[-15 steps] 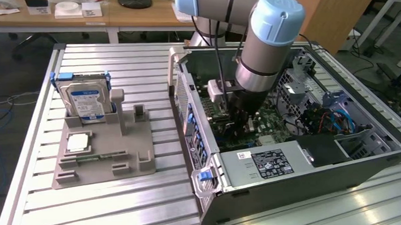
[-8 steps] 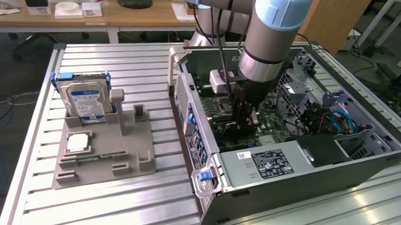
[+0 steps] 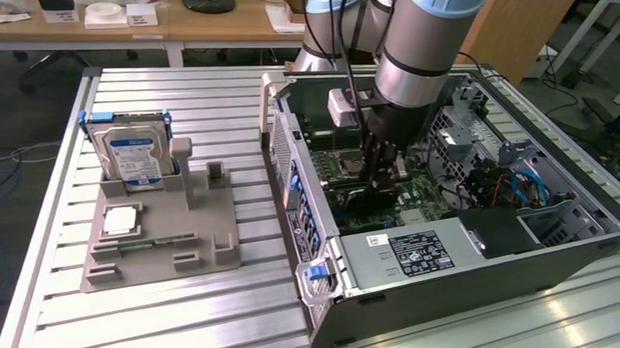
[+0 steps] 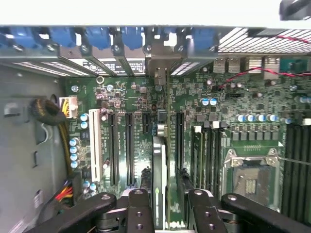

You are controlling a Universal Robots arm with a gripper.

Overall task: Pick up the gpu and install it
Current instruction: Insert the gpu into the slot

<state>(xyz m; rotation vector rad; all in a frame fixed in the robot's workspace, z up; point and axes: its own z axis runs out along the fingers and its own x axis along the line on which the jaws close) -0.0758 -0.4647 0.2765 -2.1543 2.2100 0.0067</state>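
Observation:
My gripper [image 4: 167, 204] is shut on the gpu [image 4: 159, 165], which I see edge-on between the two black fingers [image 4: 138, 208]. Its green board and black cooler run toward the case's rear slot openings. The card stands upright over the green motherboard [image 4: 141, 97], lined up with the long black expansion slots. Whether it is seated in a slot I cannot tell. In the exterior view the arm reaches straight down into the open computer case [image 3: 471, 288], with the gripper [image 3: 380, 180] and the dark gpu [image 3: 363, 197] low over the board.
On the exterior view's left, a grey fixture [image 3: 153, 230] stands on the slatted metal table [image 3: 210, 101]. It holds a silver hard drive [image 3: 133, 156] upright, a small white square part [image 3: 120, 220] and a narrow green stick [image 3: 153, 242]. Cables and a drive cage crowd the case's right side.

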